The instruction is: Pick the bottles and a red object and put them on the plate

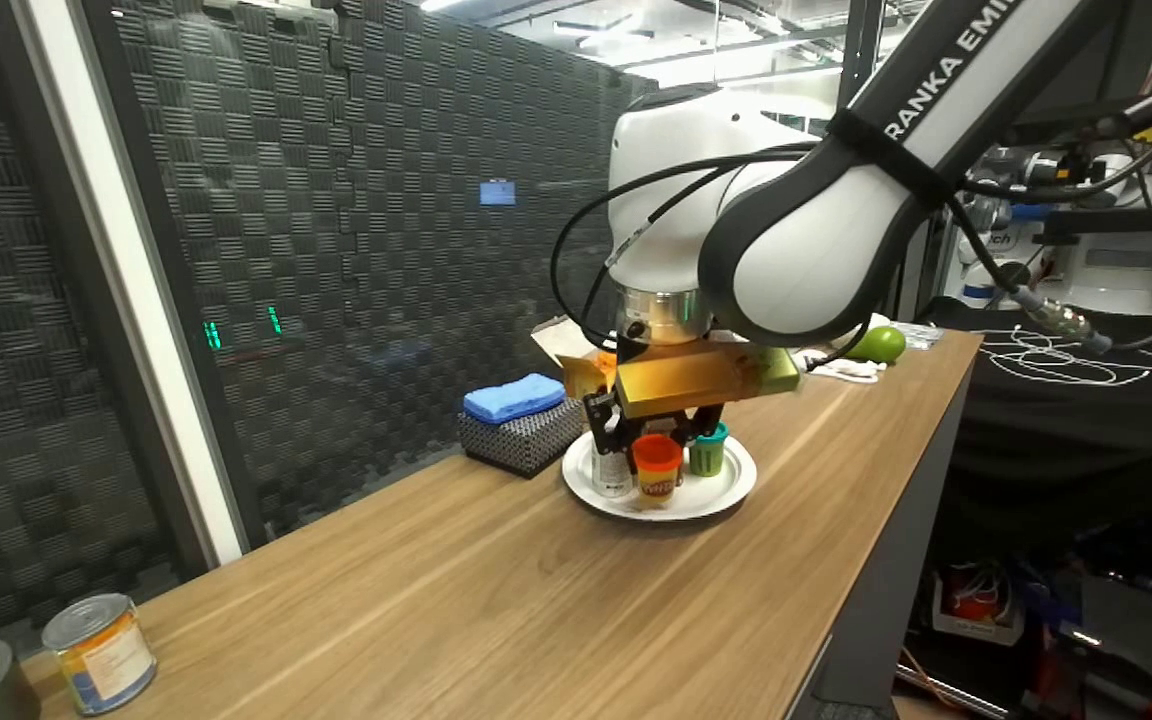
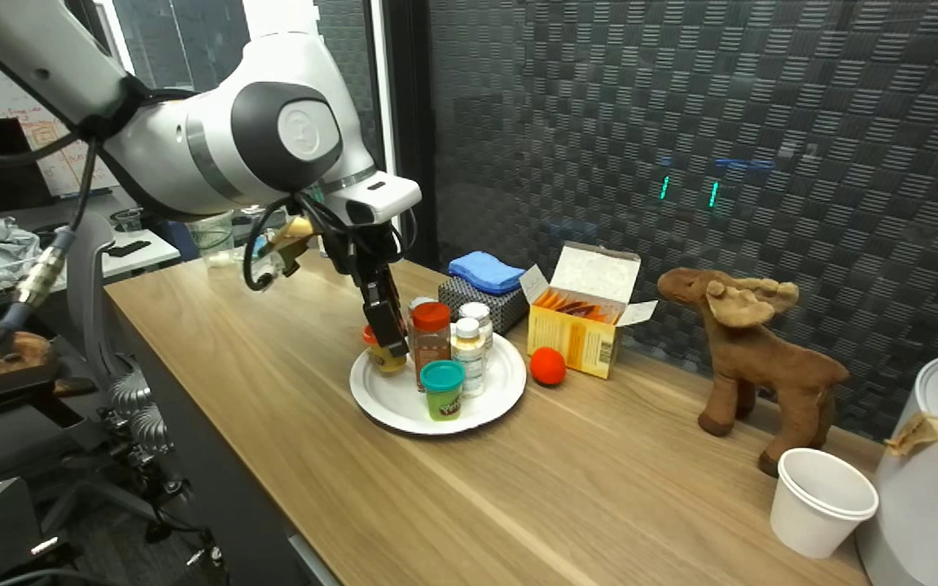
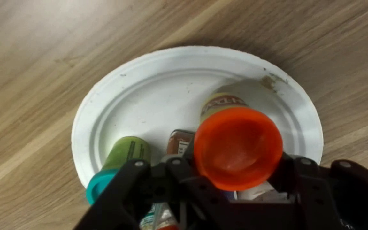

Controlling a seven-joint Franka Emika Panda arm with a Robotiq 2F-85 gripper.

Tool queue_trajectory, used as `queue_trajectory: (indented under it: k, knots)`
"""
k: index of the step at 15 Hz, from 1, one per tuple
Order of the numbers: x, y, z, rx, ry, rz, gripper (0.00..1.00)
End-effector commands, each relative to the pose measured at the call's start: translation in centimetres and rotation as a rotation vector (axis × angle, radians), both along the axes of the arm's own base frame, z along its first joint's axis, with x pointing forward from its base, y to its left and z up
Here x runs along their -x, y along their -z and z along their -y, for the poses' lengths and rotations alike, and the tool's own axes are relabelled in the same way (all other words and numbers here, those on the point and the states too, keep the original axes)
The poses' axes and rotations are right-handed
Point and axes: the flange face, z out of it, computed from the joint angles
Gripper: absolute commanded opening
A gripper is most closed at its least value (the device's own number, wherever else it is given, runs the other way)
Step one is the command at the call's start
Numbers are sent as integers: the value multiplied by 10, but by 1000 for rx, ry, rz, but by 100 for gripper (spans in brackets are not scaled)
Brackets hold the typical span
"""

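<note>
The white plate [image 1: 726, 490] holds a group of jars and bottles, also in an exterior view [image 2: 404, 415]. My gripper [image 3: 237, 159] is shut on a yellow tub with an orange-red lid [image 3: 236, 143]; I cannot tell whether its base touches the plate. The tub shows in both exterior views [image 1: 656, 470]. A red-lidded brown jar [image 2: 431, 346], white bottles [image 2: 469, 358] and a teal-lidded green tub [image 2: 443, 391] stand beside it on the plate. A round red object [image 2: 548, 366] lies on the table beside the plate. In the wrist view, fingers partly hide the bottles.
A dark box [image 2: 501, 305] with a blue cloth [image 2: 485, 271] and an open yellow box [image 2: 571, 338] stand behind the plate. A toy moose [image 2: 754, 358] and white cups [image 2: 815, 505] stand further along. A can [image 1: 101, 655] stands at the table's opposite end.
</note>
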Motion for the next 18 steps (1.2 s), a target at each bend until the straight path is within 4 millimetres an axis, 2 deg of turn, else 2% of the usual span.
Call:
queue_trajectory:
  k: [1, 5, 10, 18]
  knots:
    - [-12, 3, -2, -21, -4, 11, 70]
    - [-12, 6, -4, -20, -4, 19, 99]
    - [-3, -6, -11, -26, -32, 65, 100]
    - [38, -47, -26, 46, -94, 95, 100]
